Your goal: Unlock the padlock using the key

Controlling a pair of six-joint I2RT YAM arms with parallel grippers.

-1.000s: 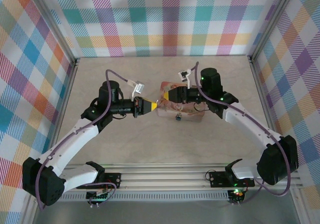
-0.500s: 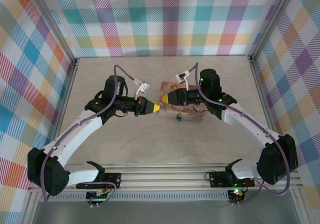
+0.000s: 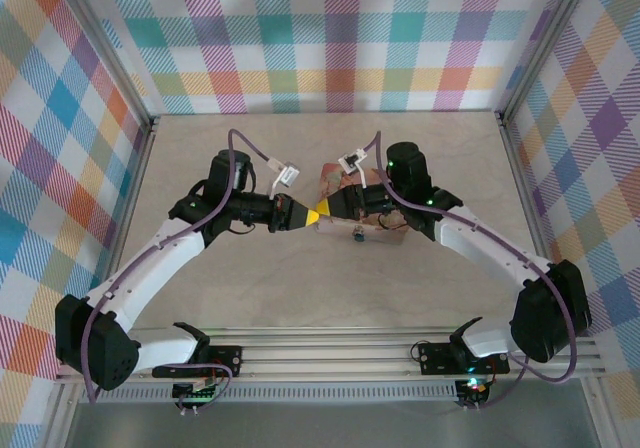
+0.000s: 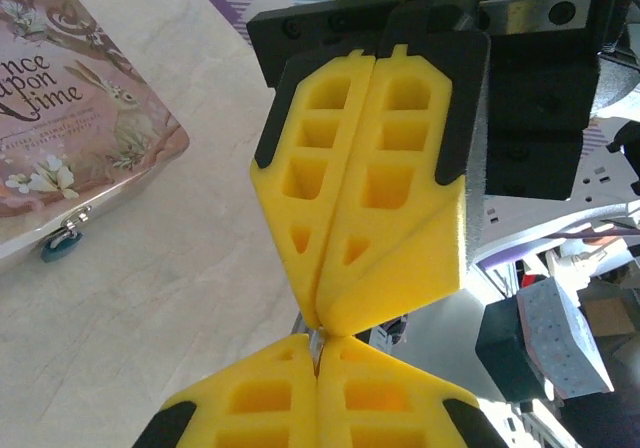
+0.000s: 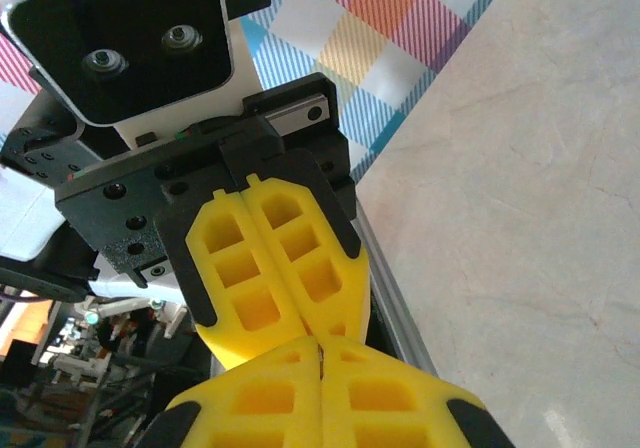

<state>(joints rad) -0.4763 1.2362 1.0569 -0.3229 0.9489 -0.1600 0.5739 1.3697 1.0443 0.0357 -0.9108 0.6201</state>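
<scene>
Yellow-fingered left gripper [image 3: 306, 212] and right gripper [image 3: 323, 208] met tip to tip above the table [image 3: 300, 288], key [image 4: 316, 342] at the join.
Both pairs of jaws pressed shut, pads flat together, nipping between them a thin metal sliver taken to be the key; too small to read bow from blade. Sliver's long axis roughly 9-to-3 in the top view, in line with both grippers. Padlock [image 3: 357, 234], teal body, hung at the near edge of the pink illustrated tin [image 4: 70, 118], at about 4 o'clock from the meeting tips and near them. Right arm judged the nearer, already lying over the tin. Keyhole direction not legible. Coming move judged to turn on swinging the key from 9-to-3 round toward 4 o'clock.
</scene>
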